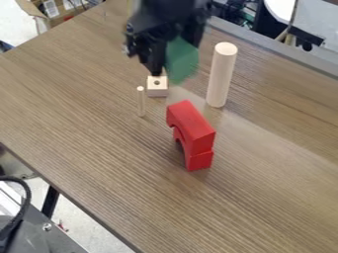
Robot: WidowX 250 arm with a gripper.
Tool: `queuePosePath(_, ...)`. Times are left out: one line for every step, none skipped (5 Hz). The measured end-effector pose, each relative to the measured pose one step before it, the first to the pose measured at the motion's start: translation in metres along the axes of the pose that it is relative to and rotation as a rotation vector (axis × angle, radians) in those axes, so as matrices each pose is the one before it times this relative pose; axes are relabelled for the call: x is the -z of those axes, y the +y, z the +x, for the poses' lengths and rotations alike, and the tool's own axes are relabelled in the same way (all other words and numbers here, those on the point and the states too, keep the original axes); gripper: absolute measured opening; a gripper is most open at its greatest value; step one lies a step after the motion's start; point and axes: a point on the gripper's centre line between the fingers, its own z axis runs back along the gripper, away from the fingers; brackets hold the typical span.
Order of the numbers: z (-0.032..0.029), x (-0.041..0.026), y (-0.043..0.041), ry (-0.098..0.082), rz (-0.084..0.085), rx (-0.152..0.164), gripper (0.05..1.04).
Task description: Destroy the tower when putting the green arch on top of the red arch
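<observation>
While the green arch point(183, 60) hangs, the red arch point(192, 124) stands bright.

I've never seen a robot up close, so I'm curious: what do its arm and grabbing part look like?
The end of the arm is black and chunky, with an uneven, knobbly outline rather than a smooth shell. The jaws are dark too, and slimmer than the bulky part above them. I cannot make out any cables or markings on either.
</observation>
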Motion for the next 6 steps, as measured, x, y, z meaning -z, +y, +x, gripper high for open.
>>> queuePosePath(-0.00894, 0.01392, -0.0015, 0.0289, 0.0401, -0.0081, 0.603)
queuePosePath(-0.00806, 0.01081, -0.00469, 0.0134, 0.0134, 0.01, 0.604)
queuePosePath(-0.00831, 0.00811, -0.00089, 0.0185, 0.016, 0.0115, 0.603)
queuePosePath(-0.00872, 0.0056, 0.00234, 0.0109, 0.0151, 0.0132, 0.603)
queuePosePath(-0.00214, 0.00277, 0.00264, 0.0027, 0.0067, 0.0015, 0.604)
queuePosePath(-0.0023, 0.00195, 0.00133, 0.0001, -0.0015, 0.0024, 0.678)
